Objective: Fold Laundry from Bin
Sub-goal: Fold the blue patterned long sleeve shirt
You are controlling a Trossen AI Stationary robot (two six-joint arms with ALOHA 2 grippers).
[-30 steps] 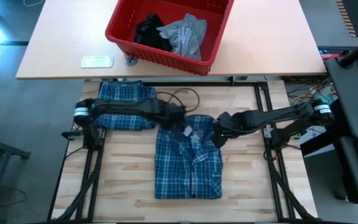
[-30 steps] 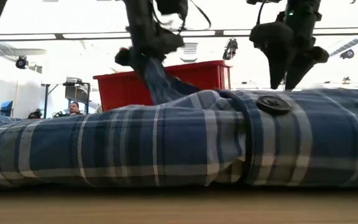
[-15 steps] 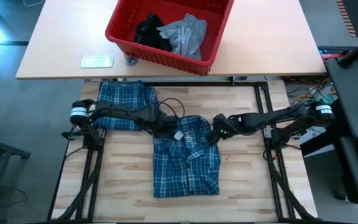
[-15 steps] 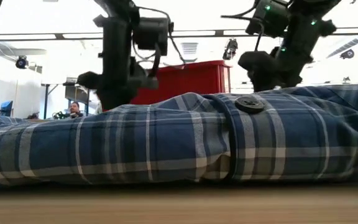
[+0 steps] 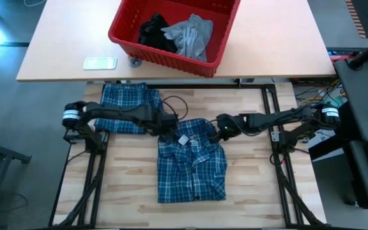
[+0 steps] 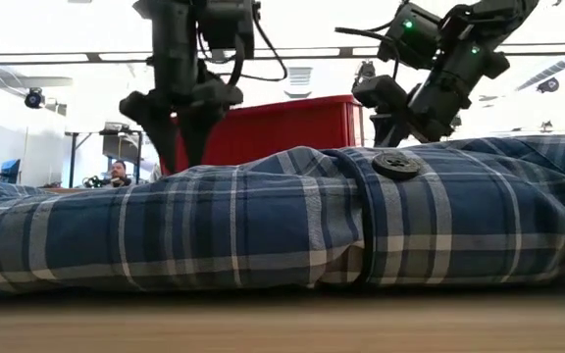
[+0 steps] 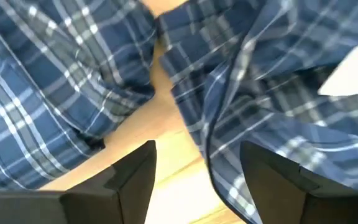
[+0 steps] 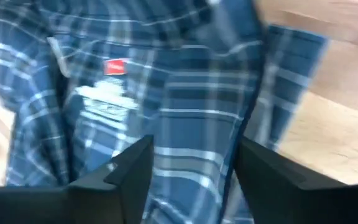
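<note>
Two plaid shirts (image 5: 192,160) (image 5: 128,108), one red bin (image 5: 171,59), one grey garment (image 5: 190,35), one black garment (image 5: 153,32).

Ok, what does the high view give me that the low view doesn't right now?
Only the high view shows the grey T-shirt and black garment inside the bin, a second folded plaid piece on the table's left, and a small flat object beside the bin. Only the low view shows a dark button up close and a person in the room behind. Both show the plaid shirt, the red bin and both end effectors, left and right.
</note>
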